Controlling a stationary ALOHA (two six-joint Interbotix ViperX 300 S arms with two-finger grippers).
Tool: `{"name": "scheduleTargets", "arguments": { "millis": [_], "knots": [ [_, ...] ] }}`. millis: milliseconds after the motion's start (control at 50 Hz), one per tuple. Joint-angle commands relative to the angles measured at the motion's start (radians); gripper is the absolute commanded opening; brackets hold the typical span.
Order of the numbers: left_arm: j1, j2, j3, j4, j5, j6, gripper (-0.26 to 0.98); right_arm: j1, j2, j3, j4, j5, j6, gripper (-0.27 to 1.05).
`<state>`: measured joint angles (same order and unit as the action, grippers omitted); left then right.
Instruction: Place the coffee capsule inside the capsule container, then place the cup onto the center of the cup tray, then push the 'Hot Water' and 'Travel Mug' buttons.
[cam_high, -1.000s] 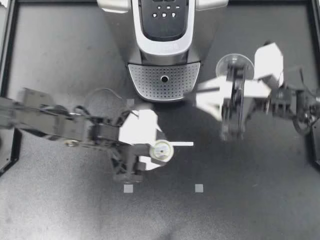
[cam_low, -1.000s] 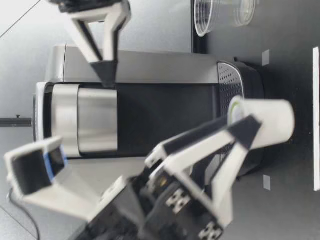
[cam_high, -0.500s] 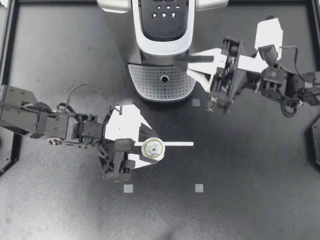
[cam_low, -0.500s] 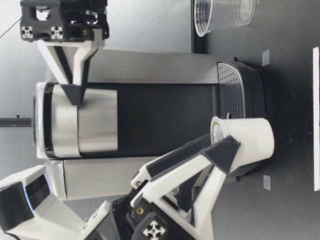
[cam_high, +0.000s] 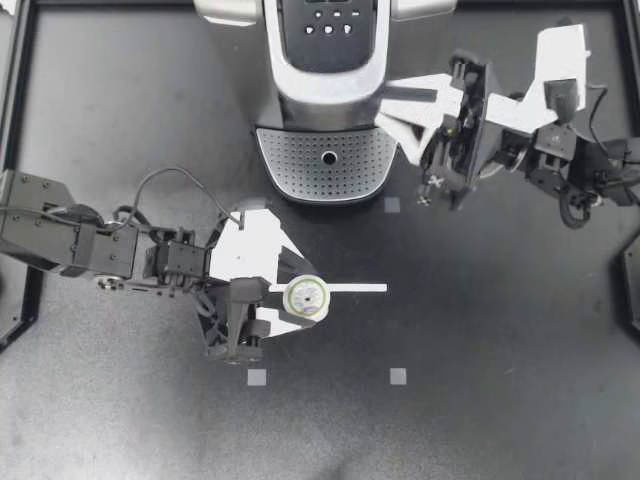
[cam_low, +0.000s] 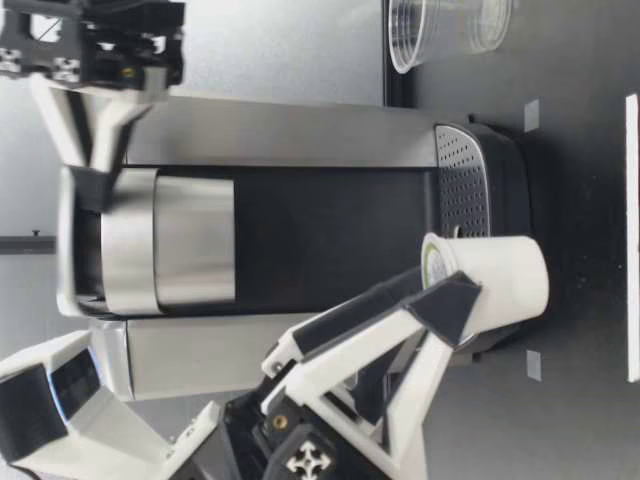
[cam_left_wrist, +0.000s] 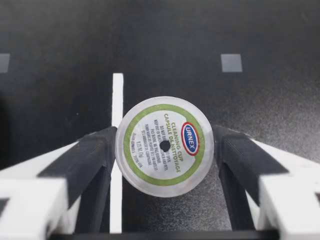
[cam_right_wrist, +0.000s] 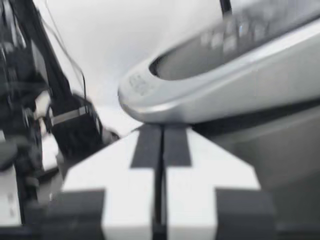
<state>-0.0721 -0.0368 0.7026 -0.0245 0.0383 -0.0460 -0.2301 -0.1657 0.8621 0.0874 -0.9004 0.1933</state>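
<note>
Clamping the coffee capsule (cam_high: 307, 297) from two sides, my left gripper (cam_high: 296, 297) holds it in front of the coffee machine (cam_high: 325, 60), over one end of a white tape line (cam_high: 362, 288). Capsule axis: close to upright, foil lid up, narrow base toward the table (cam_high: 520, 400). Dark tabletop separates the capsule from the perforated cup tray (cam_high: 300, 165). A grey tape square (cam_high: 257, 377) lies just beside the gripper's body. The table's raised black border (cam_high: 20, 120) stands well apart from this gripper.

My right gripper (cam_high: 388, 100) has its fingers pressed together, with the tips at the side of the machine's head, against the silver handle (cam_low: 165, 245) in the low view. The head is down, so the capsule container is hidden. A clear cup (cam_low: 440, 30) stands upright beside the machine, mouth up, on my right arm's side.
</note>
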Motion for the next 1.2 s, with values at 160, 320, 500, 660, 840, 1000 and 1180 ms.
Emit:
{"name": "scheduleTargets", "arguments": {
  "millis": [160, 320, 500, 660, 840, 1000, 1180],
  "knots": [
    [-0.002, -0.029, -0.02, -0.002, -0.009, 0.0, 0.47, -0.04, -0.052, -0.094, 0.002, -0.054, -0.006, 0.07],
    [0.0, -0.032, -0.017, -0.002, -0.008, 0.0, 0.47, -0.066, -0.057, -0.12, 0.0, -0.017, -0.003, 0.07],
    [-0.002, -0.034, -0.018, -0.002, -0.008, 0.002, 0.47, -0.104, -0.061, -0.155, -0.002, 0.069, -0.005, 0.07],
    [-0.002, -0.034, -0.02, -0.002, -0.009, 0.003, 0.47, -0.152, -0.067, -0.175, -0.006, 0.087, -0.005, 0.07],
    [-0.002, -0.04, -0.02, -0.002, -0.008, 0.005, 0.47, -0.202, -0.083, -0.193, -0.014, 0.117, -0.003, 0.07],
    [-0.002, -0.049, -0.026, 0.002, -0.008, 0.011, 0.47, -0.244, -0.069, -0.218, -0.014, 0.175, -0.005, 0.07],
    [-0.002, -0.069, -0.051, 0.009, 0.008, 0.018, 0.47, -0.278, -0.052, -0.242, -0.015, 0.183, -0.003, 0.07]
  ]
}}
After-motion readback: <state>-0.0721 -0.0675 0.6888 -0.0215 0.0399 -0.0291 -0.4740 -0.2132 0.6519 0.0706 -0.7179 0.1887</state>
